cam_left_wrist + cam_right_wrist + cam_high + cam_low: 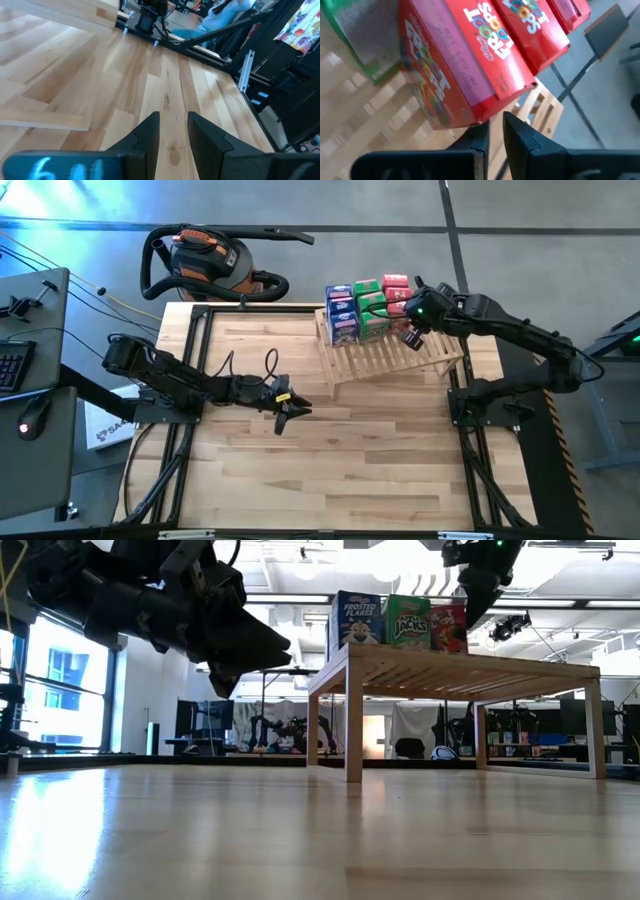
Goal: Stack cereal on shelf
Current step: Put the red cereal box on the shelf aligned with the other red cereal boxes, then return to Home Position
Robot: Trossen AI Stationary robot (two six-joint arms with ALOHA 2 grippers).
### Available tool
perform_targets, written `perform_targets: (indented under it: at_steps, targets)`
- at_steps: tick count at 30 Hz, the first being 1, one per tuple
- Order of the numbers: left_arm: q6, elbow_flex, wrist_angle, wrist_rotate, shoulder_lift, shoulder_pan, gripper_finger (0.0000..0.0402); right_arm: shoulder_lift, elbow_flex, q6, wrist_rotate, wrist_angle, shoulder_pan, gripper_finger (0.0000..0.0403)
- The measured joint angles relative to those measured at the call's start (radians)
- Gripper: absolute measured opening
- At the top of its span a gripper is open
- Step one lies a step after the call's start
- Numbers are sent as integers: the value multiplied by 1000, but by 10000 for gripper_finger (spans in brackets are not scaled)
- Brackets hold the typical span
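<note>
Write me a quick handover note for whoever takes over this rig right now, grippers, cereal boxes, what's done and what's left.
Left gripper: over mid-table, fingers slightly apart, holding nothing.
Right gripper: at the shelf, beside the red boxes, fingers nearly closed, nothing between them.
Cereal: blue boxes, green boxes and red boxes stand in rows at one end of the shelf.
Done: no boxes visible on the tabletop.
Left: pull the right arm clear, check the nearest red box sits straight.

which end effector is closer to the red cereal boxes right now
The right. The right end effector sits at the shelf, right beside the red cereal boxes, its fingers nearly together and empty. The left end effector hangs over the open table, well away from them.
</note>
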Motion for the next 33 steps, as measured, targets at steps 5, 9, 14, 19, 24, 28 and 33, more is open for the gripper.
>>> perform_targets:
  at_steps: [5, 9, 14, 19, 24, 28, 33]
  targets:
    - [15, 0, -1, 64, -33, 35, 90, -47, 0, -41, -21, -16, 0, 29]
    - [52, -2, -3, 145, -81, 88, 80, -138, -18, -53, -77, 39, 13, 7]
    - [101, -2, -4, 227, -113, 152, 43, -296, -205, -103, -248, 301, 88, 2]
    - [134, -2, -2, 212, -115, 201, 5, -427, -452, -128, -317, 643, 172, 1]
    - [192, -3, -31, 225, -160, 223, 5, -520, -643, -144, -362, 886, 257, 0]
    - [248, -3, -121, 216, -222, 224, 1, -588, -741, -147, -358, 979, 330, 0]
    - [323, -5, -210, 170, -294, 223, 3, -682, -891, -154, -356, 1091, 386, 0]
